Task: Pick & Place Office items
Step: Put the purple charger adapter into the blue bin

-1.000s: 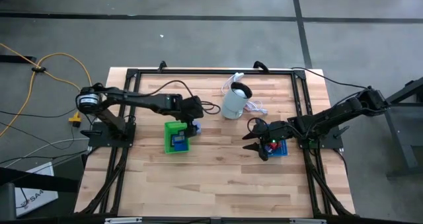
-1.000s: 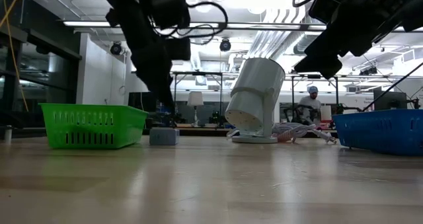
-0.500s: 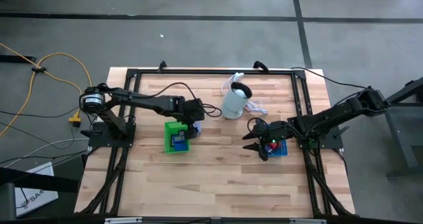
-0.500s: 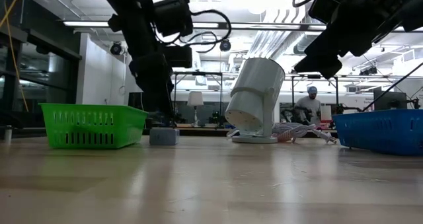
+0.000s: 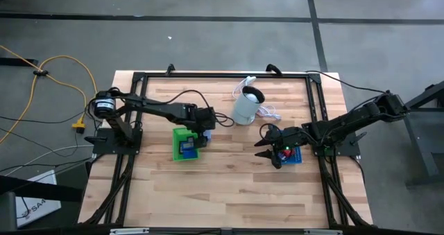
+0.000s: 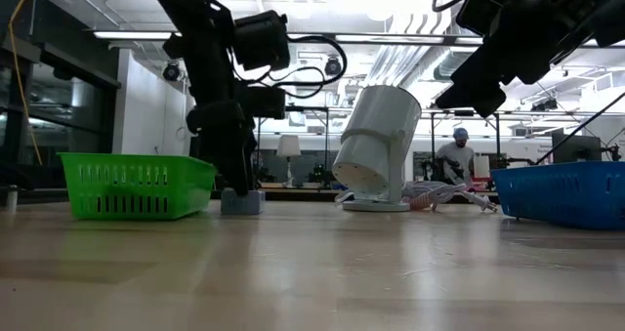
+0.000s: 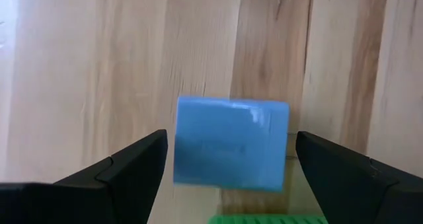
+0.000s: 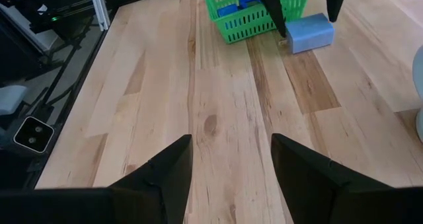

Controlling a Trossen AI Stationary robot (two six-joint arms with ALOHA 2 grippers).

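A light blue block [image 7: 231, 145], one of the office items, lies flat on the wooden table just beside the green tray [image 5: 184, 143]. My left gripper [image 7: 231, 141] hangs over it, open, pointing steeply down, with one finger on each side of the block and a gap to both; the right wrist view shows these fingers [image 8: 274, 12] straddling the block [image 8: 309, 31]. Blue items [image 8: 234, 9] lie in the green tray. My right gripper [image 5: 274, 152] waits open above the table next to the blue tray [image 5: 295, 155].
A pale cylindrical appliance [image 5: 246, 107] with a white cord stands tilted at the table's far middle. In the low view the green tray [image 6: 137, 185] is at left and the blue tray [image 6: 562, 194] at right. A person [image 6: 456, 155] sits in the room behind. Bare wood lies toward the near edge.
My left gripper has come down toward the blue block beside the green tray, staying open; its fingers now reach down on either side of the block. The block has not moved.
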